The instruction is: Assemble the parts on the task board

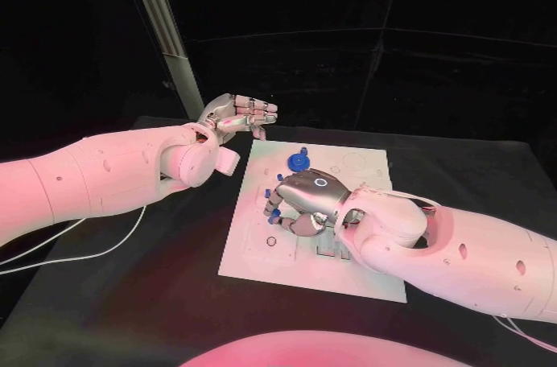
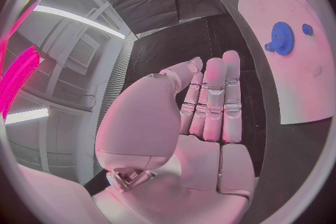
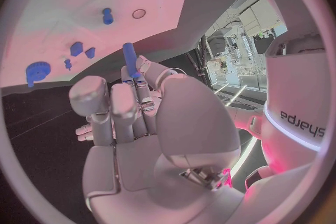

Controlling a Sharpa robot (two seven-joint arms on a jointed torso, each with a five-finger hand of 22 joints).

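Between right-hand fingers (image 3: pixel 137 91): slim blue peg (image 3: pixel 130 59) (upright).

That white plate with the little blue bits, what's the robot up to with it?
It is putting small blue parts together on the task board. The right hand hovers over the board, pinching a blue peg in its fingers. The left hand is raised off to the side beyond the board's far corner, holding nothing. A blue gear already sits near the board's far edge.

The right robot hand (image 1: pixel 311 199) hides part of the task board (image 1: pixel 348 270).
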